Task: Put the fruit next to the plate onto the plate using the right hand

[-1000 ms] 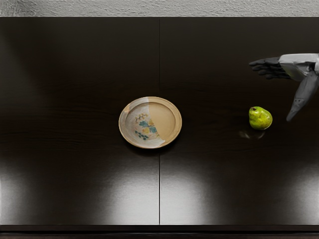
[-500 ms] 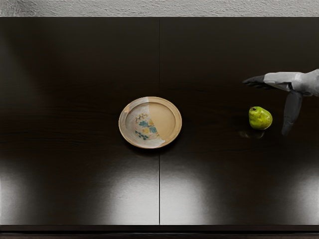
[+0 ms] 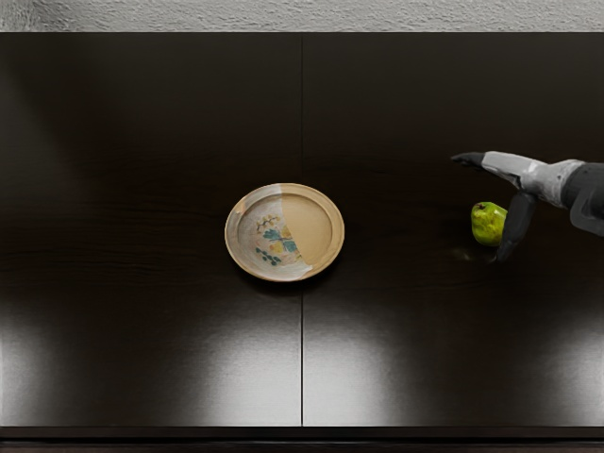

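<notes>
Pear (image 3: 485, 223) sits on the table (image 3: 151, 142), well right of the plate (image 3: 330, 232), not on it; right hand (image 3: 525, 179) comes in from the right just above the pear, fingers spread, gripping nothing; thumb (image 3: 517, 219) hangs across the pear's right edge; contact cannot be told.

The counter (image 3: 151, 330) is dark wood grain under a high gloss that mirrors pale glare. The plate (image 3: 313, 219) looks like glazed ceramic. The pear (image 3: 485, 223) has smooth, faintly shiny skin. The right hand (image 3: 527, 176) has smooth grey shells and matt dark fingers (image 3: 515, 223).
</notes>
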Available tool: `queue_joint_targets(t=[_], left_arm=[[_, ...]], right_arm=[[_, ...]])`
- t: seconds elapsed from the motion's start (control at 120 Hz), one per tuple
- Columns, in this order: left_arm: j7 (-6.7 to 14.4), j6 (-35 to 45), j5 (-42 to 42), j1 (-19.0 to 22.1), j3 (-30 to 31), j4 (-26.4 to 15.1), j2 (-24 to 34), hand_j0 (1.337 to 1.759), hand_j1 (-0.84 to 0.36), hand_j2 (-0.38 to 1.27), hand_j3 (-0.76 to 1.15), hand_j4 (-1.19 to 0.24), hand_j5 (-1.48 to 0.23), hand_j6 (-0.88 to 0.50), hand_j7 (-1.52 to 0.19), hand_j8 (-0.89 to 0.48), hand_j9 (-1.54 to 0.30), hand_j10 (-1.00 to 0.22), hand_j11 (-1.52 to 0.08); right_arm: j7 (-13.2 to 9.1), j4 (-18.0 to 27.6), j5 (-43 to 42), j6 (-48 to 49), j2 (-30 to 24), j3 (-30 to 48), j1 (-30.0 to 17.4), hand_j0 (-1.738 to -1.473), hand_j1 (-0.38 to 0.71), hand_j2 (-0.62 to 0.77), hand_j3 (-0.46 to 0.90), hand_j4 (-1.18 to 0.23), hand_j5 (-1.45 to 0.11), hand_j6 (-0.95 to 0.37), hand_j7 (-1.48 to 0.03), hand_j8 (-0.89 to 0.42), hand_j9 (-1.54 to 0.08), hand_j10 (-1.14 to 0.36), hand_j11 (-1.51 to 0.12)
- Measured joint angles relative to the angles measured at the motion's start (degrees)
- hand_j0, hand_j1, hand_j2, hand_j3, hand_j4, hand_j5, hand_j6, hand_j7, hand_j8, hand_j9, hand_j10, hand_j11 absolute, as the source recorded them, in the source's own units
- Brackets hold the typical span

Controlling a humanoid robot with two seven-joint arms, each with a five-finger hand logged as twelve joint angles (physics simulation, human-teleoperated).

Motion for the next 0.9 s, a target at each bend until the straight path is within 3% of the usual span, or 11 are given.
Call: queue_joint_targets(t=[0.9], left_arm=[[0.0, 0.0, 0.0, 0.0, 0.0, 0.0, 0.0, 1.658, 0.35, 0.00, 0.00, 0.00, 0.00, 0.00, 0.00, 0.00, 0.00, 0.00, 0.00]], right_arm=[[0.3, -8.7, -8.4, -8.5, 7.2, -1.1, -4.7, -1.658, -0.30, -0.01, 0.00, -0.05, -0.06, -0.05, -0.06, -0.05, -0.06, -0.05, -0.06]])
